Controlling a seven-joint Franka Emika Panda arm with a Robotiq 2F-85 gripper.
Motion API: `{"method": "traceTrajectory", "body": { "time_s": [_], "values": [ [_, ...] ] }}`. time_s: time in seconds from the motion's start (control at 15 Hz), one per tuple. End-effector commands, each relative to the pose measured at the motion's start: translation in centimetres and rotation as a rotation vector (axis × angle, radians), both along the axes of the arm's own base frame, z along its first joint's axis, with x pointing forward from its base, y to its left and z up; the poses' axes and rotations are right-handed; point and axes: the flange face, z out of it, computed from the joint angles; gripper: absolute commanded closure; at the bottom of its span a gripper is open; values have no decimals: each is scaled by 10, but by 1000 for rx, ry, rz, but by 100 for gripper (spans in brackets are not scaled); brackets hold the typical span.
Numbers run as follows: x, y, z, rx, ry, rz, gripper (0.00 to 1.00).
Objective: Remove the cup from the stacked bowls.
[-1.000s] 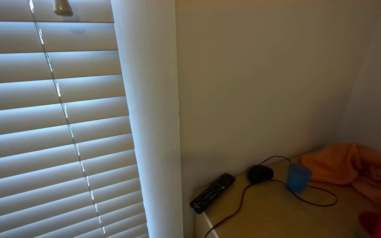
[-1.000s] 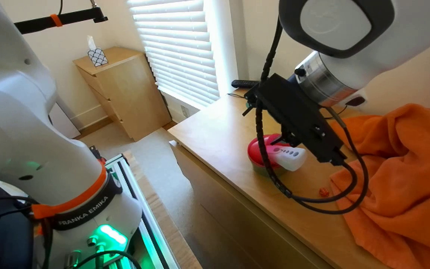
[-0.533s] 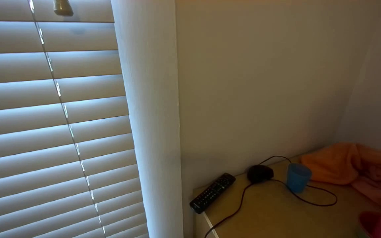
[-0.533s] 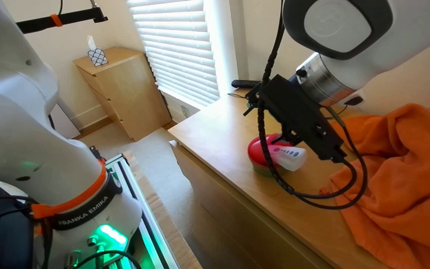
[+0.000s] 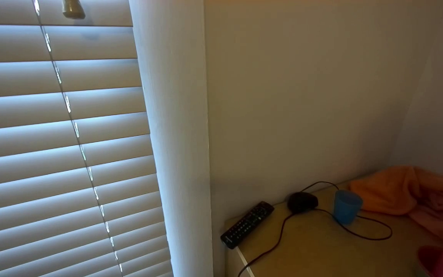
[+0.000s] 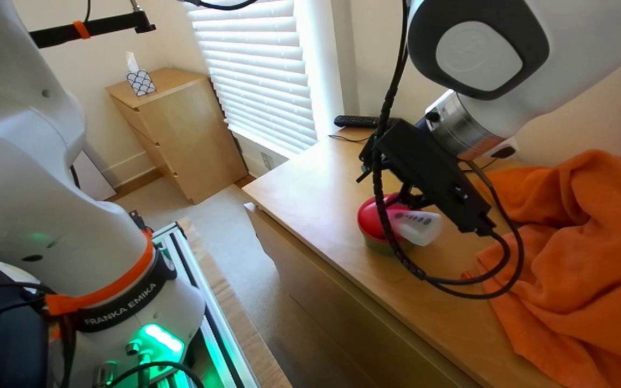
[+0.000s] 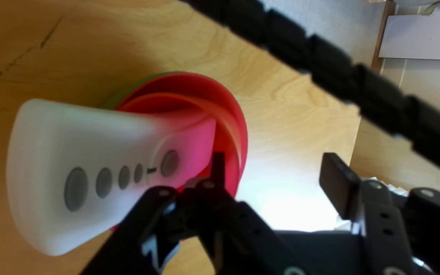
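The cup (image 7: pixel 120 160) has a white-to-pink handle with grey dots. It lies tilted in a red bowl (image 7: pixel 235 103) nested in a green bowl (image 7: pixel 115 100); the handle sticks out past the rim. The cup also shows in an exterior view (image 6: pixel 419 226), as does the green bowl (image 6: pixel 378 247). In another exterior view the red bowl (image 5: pixel 427 256) is cut off at the corner. My gripper (image 7: pixel 277 175) is open and empty. One finger (image 7: pixel 218 168) appears over the red bowl's inside, beside the handle; the other finger (image 7: pixel 338 187) is over the tabletop. Contact is unclear.
A blue cup (image 5: pixel 347 207) stands apart near a black cabled device (image 5: pixel 302 202) and a remote (image 5: pixel 247 225). An orange cloth (image 6: pixel 574 231) lies beside the bowls. The arm's cable (image 6: pixel 388 231) hangs in front of them. The dresser's front edge (image 6: pixel 310 250) is close.
My gripper has moved a little down in an exterior view, closer to the bowls. Parts of the arm now show at another exterior view's right edge. Cup and bowls stay put.
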Motion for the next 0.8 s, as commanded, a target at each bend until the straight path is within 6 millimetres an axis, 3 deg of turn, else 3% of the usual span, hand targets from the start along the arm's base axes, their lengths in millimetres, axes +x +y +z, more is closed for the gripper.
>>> {"method": "traceTrajectory", "body": {
  "time_s": [0.0,0.27,0.33,0.6,0.73],
  "values": [
    [4,0,0,4,6,-9,66],
    [6,-2,3,-53,20,-42,96],
    [6,-3,5,-65,30,-52,99],
    [6,-3,11,-86,53,-82,99],
    [2,-1,29,-109,41,-76,99]
  ]
}}
